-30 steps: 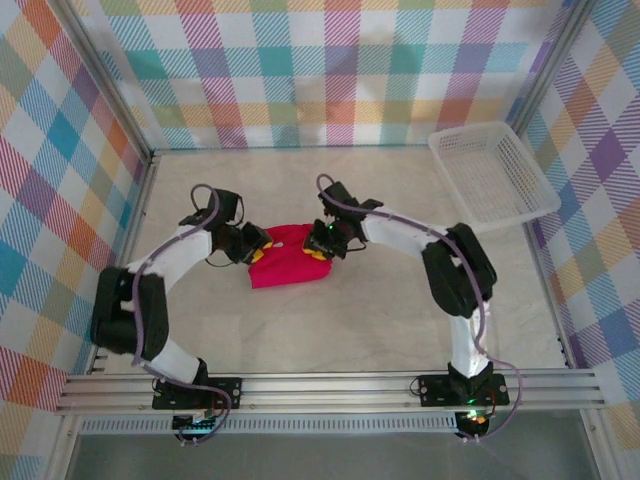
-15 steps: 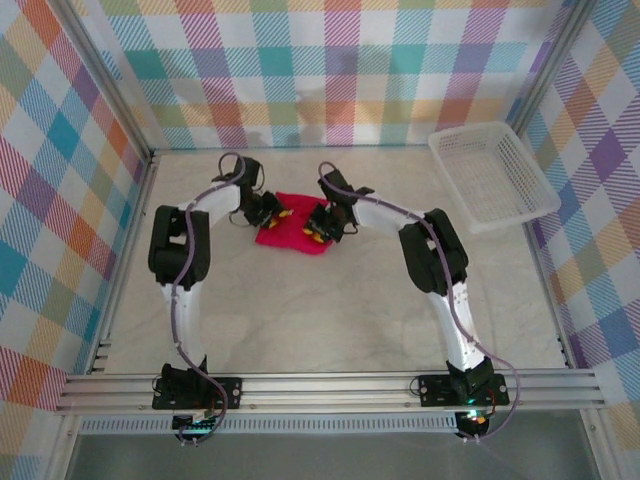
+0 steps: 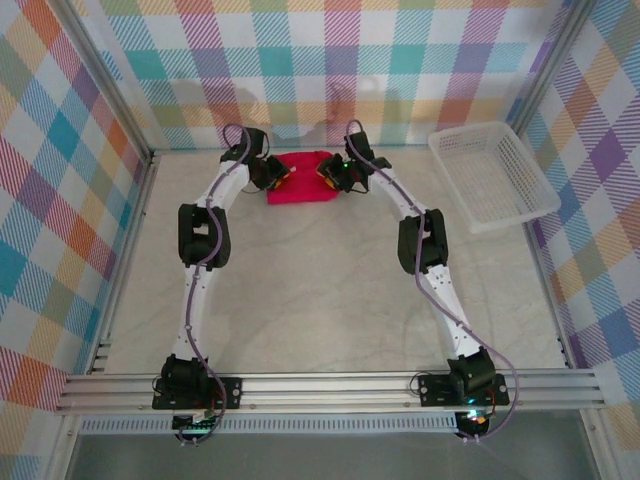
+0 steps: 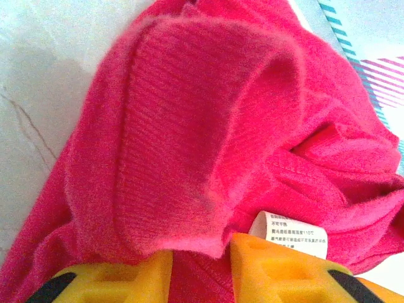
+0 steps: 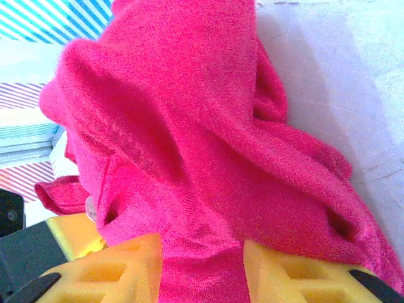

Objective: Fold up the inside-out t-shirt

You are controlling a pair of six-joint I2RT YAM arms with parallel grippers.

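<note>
**Colleague:** Where is the shirt?

**Operator:** I see the inside-out t-shirt (image 3: 302, 185) bunched at the far edge of the table (image 3: 330, 300), beside the checked wall (image 3: 330, 80). My left gripper (image 3: 281, 177) and right gripper (image 3: 326, 172) are both opening to let go of it.

**Colleague:** What could go wrong?

**Operator:** At this long reach, I'd guess one pinch could slip and drop that side crooked.

**Colleague:** How is it lying?

**Operator:** Its long axis runs left to right between the grippers, with the white tag (image 4: 290, 230) by the left one. I cannot tell collar from hem.

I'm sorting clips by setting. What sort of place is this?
Probably a robot lab test cell, not a home: a tabletop walled in by plaid-printed panels, a left arm and right arm bolted to an aluminium rail, and just a red t-shirt and white basket as props.
</note>
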